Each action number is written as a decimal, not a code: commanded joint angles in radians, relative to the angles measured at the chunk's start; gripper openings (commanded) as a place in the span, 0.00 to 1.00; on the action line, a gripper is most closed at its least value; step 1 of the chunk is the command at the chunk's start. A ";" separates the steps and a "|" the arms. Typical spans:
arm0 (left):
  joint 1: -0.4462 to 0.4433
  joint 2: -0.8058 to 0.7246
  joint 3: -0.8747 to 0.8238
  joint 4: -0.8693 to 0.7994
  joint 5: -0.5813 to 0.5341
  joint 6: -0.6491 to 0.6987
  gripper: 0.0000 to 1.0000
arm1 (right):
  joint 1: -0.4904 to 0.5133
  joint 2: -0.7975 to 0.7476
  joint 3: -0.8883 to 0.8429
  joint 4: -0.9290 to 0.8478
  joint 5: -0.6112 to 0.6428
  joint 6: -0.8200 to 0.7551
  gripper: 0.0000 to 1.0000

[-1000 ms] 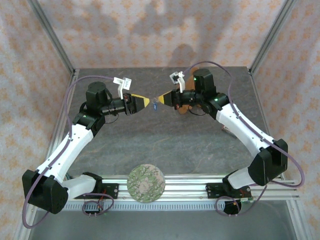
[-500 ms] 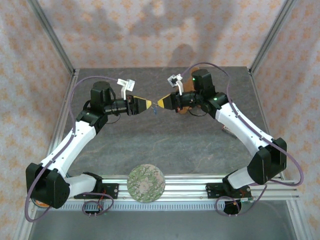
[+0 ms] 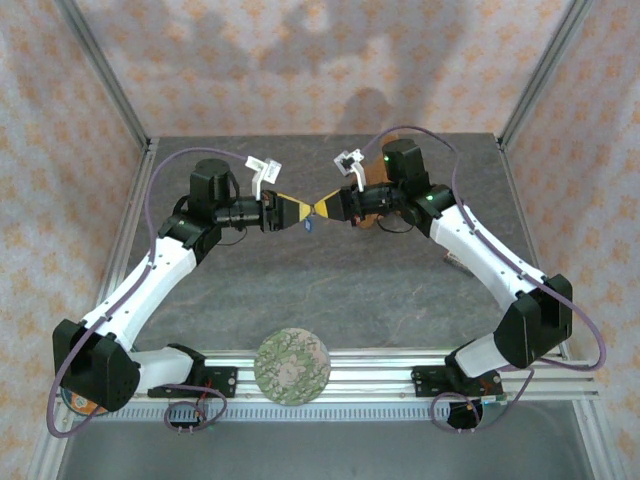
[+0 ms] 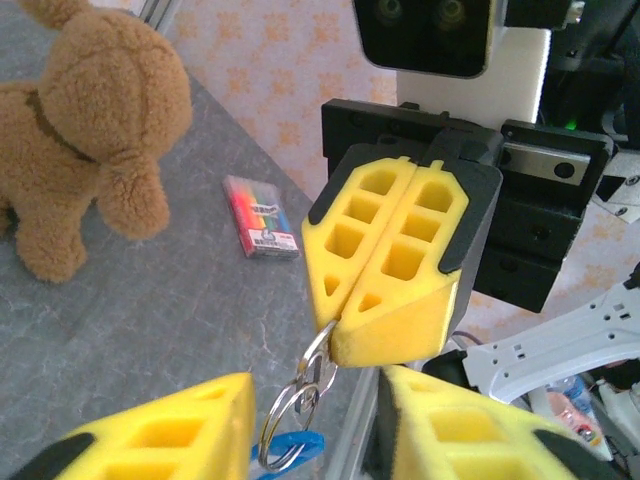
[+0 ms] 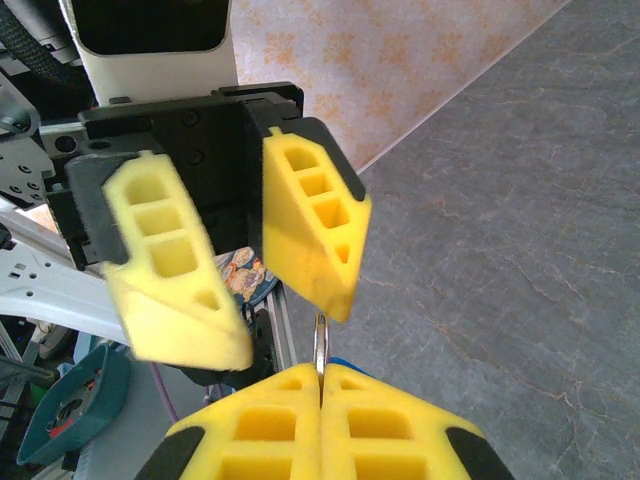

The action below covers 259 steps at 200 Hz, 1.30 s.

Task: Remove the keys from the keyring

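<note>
Right gripper [image 4: 335,330] pinched tight on the top of the keyring [image 4: 300,395], held in mid-air over the far half of the table [image 3: 330,290]. Left gripper [image 4: 315,405] nose to nose with it, fingers apart on either side of the dangling rings. Blue piece [image 4: 295,452] hanging lowest.

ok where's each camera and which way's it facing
Top external: fixed above and behind the bases, looking down on the grey stone-patterned table; the white left arm and white right arm meet tip to tip.
Left wrist: rides the left arm, facing the right jaws shut on the silver metal keyring; own yellow jaws open, bottom edge.
Right wrist: rides the right arm, facing the open left jaws; own jaws shut, bottom edge.
Shared: both wrist views show the keyring.
</note>
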 commanded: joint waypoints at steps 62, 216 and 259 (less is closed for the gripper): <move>-0.006 0.000 0.028 -0.022 0.024 0.026 0.02 | 0.006 -0.013 0.029 0.006 -0.016 -0.016 0.00; 0.069 -0.071 -0.095 0.235 -0.057 -0.170 0.00 | 0.006 -0.089 -0.076 0.147 0.050 0.032 0.00; 0.075 -0.069 -0.096 0.105 -0.172 -0.095 0.00 | -0.004 -0.113 -0.110 0.151 0.107 0.047 0.00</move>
